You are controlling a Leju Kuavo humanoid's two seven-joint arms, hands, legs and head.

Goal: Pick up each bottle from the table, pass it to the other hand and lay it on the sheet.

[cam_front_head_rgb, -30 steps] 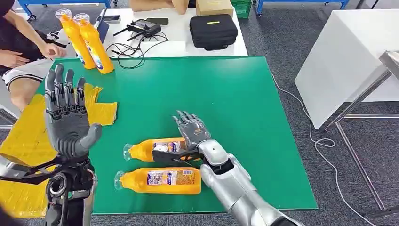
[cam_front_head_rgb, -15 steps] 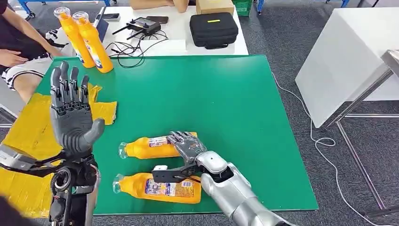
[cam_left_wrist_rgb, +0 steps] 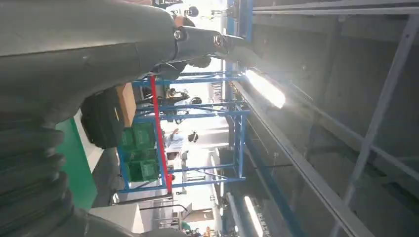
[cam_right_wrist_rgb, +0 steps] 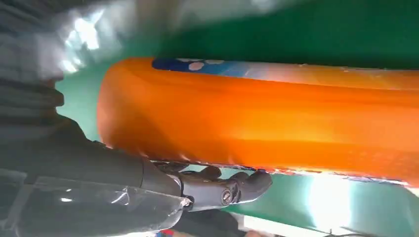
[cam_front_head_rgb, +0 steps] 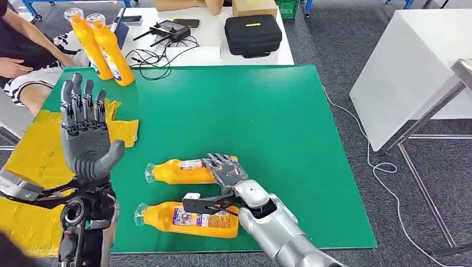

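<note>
Two orange bottles lie side by side near the table's front edge. My right hand grips the far bottle: its fingers curl over the bottle's far side. In the right wrist view the thumb lies against the bottle. This bottle still rests on the green table. The near bottle lies untouched just below the thumb. My left hand is raised at the left, palm facing me and fingers spread, holding nothing. The yellow sheet lies under and behind it at the table's left edge.
Two more orange bottles stand upright at the back left corner. A person sits beyond the sheet on the left. Behind the green table a white table carries a black case, cables and a controller.
My right hand came down and its fingers curled over the far bottle, which slid slightly to the right. The left hand stayed raised and open.
</note>
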